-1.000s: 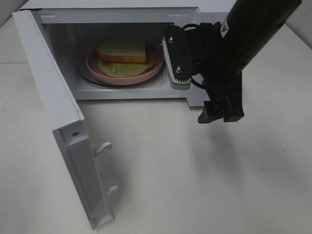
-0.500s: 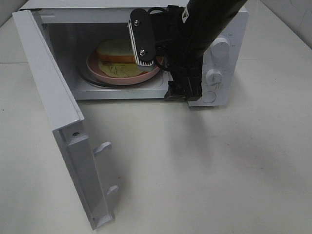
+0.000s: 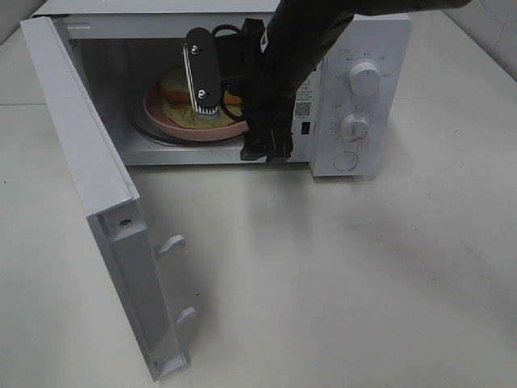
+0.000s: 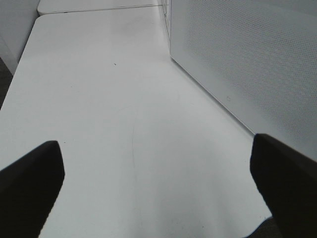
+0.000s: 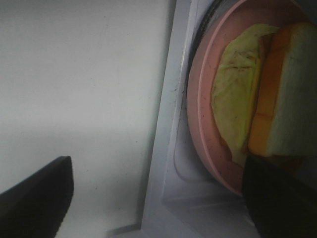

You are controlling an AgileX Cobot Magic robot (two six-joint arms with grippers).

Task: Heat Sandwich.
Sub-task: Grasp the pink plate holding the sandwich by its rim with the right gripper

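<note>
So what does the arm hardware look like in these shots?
Right gripper: black body on a black tubular arm, one finger with a pale inner facing, two screws, ribbed pad at the tip; thin black cables loop at the wrist. Left gripper: only two dark, blurred fingertips show.

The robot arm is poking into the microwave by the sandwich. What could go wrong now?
The open right tool is just at the pink plate's rim, so it might bump the plate or shove the sandwich askew. The microwave door stands wide open; heating probably can't start until something shuts it, and the arm is in the way.
</note>
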